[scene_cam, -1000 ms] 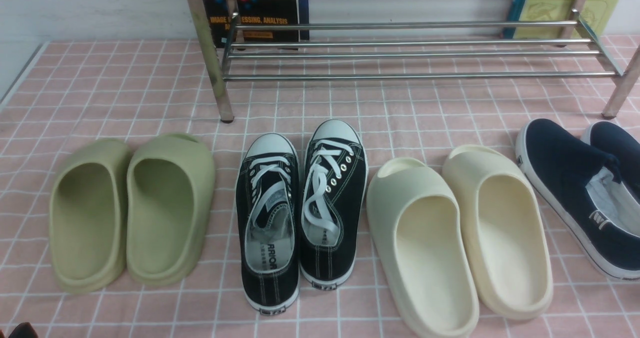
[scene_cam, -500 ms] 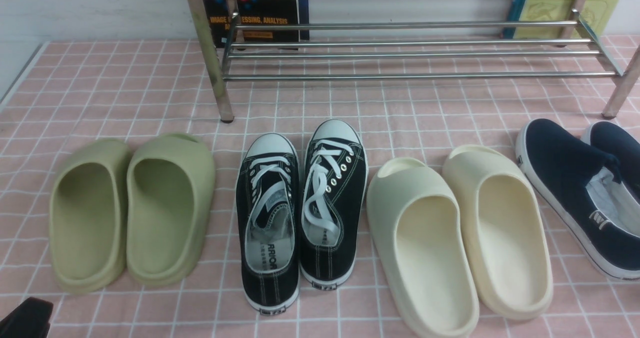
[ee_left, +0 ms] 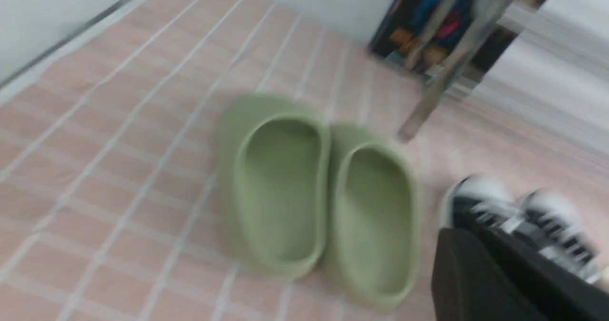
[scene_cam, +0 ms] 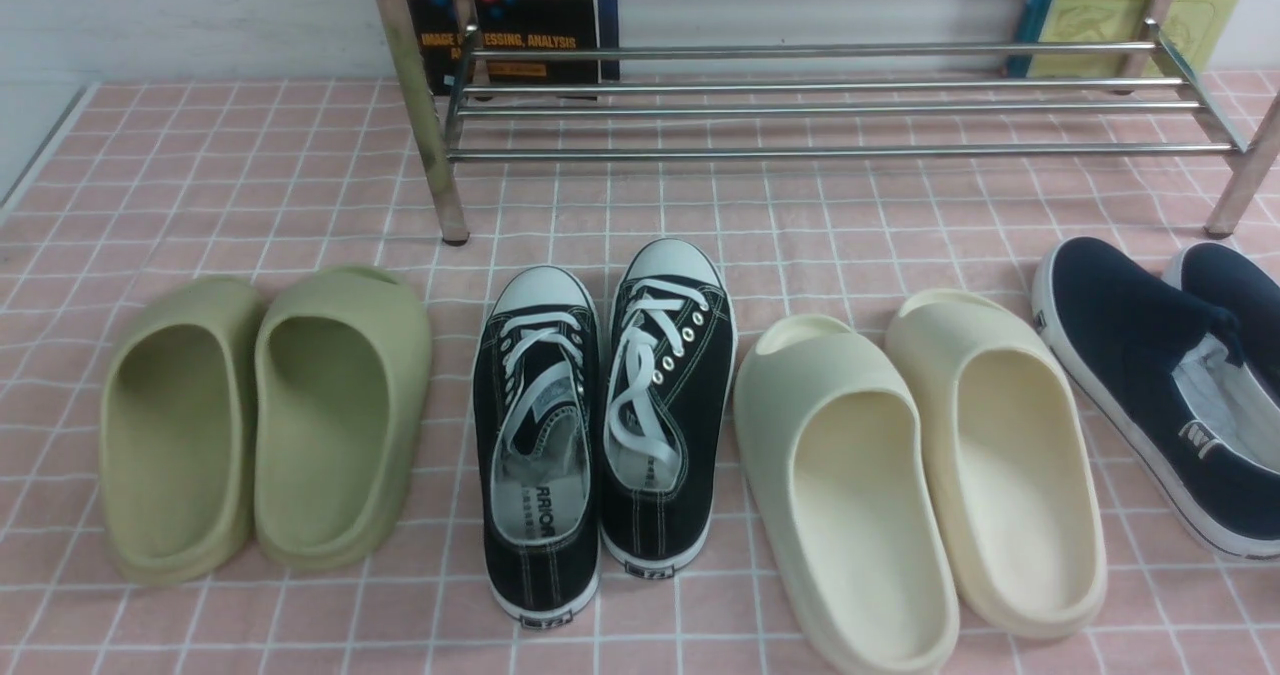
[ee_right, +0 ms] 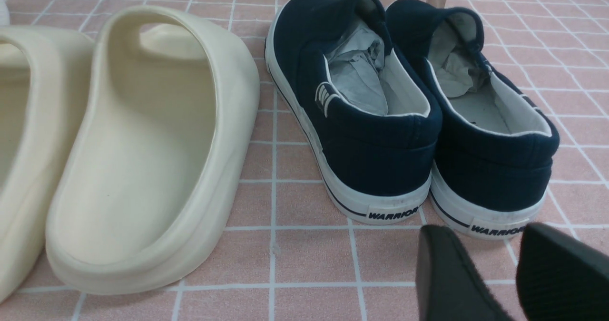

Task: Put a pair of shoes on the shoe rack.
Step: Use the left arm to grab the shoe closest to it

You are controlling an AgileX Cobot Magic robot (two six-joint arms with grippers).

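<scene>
Plainly, the right gripper (ee_right: pixel 490 233) had its two black fingers spread, with pink cloth showing in the gap and nothing held. Its tips hung just behind the white heels of the navy laceless slip-ons (ee_right: pixel 409 121), both stuffed with crumpled paper, and the cream foam slides (ee_right: pixel 142 145) lay beside those. The left gripper (ee_left: pixel 480 264) showed only as a dark blurred mass in its own wrist view, with its jaws nearly closed. It hid part of the black canvas lace-up sneakers (ee_left: pixel 547 216) and was near the olive-green foam slides (ee_left: pixel 323 202). In the front view the sneakers stood at the lower centre of the frame on the pink white-gridded cloth (scene_cam: pixel 200 175), side by side and touching. Their white toe caps pointed at the shiny silver metal-tube shoe rack (scene_cam: pixel 800 151), from which they stood apart on the cloth. The olive slides lay at the lower left, the cream slides right of centre, and the navy pair at the right edge. The rack spanned the top of the frame from centre to right. Behind it, against the white wall, leaned a dark book with orange lettering (scene_cam: pixel 520 25) at upper centre and a teal-and-yellow book (scene_cam: pixel 1120 15) at upper right.
</scene>
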